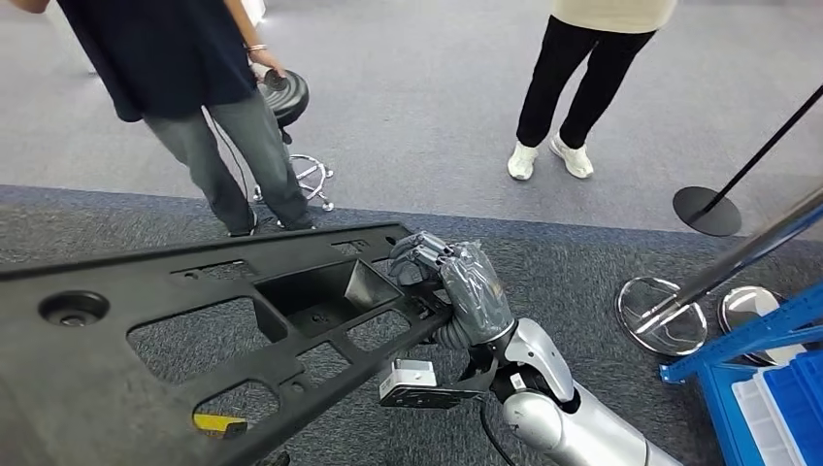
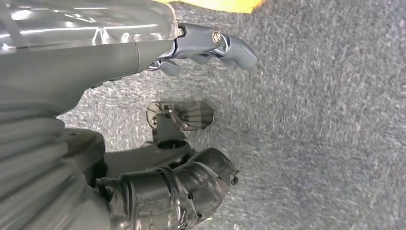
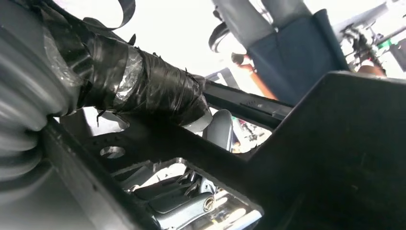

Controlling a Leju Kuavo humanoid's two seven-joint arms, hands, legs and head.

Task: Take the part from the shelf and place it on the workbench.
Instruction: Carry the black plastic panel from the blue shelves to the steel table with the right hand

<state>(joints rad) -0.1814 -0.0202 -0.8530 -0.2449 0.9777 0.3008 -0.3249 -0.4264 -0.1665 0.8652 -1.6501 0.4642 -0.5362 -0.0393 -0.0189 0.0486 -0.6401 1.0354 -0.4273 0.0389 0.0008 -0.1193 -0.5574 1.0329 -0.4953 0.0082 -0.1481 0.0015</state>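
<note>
A long black plastic part (image 1: 146, 359) with several cut-outs stretches from the lower left toward the middle of the head view, above grey carpet. My right hand (image 1: 456, 282), wrapped in clear plastic film, grips the part's right end, fingers curled over its edge. In the right wrist view the taped thumb (image 3: 143, 91) presses on the part (image 3: 344, 153) from close up. In the left wrist view, my left hand (image 2: 191, 120) hangs over the carpet with fingers (image 2: 215, 45) and thumb apart and nothing between them.
Two people stand ahead on the lighter floor, one beside a black stool (image 1: 286, 97). At right are a stanchion base (image 1: 707, 211), chrome disc bases (image 1: 663, 316) and a blue rack with a blue bin (image 1: 767, 388). A yellow mark (image 1: 218, 423) shows through a cut-out.
</note>
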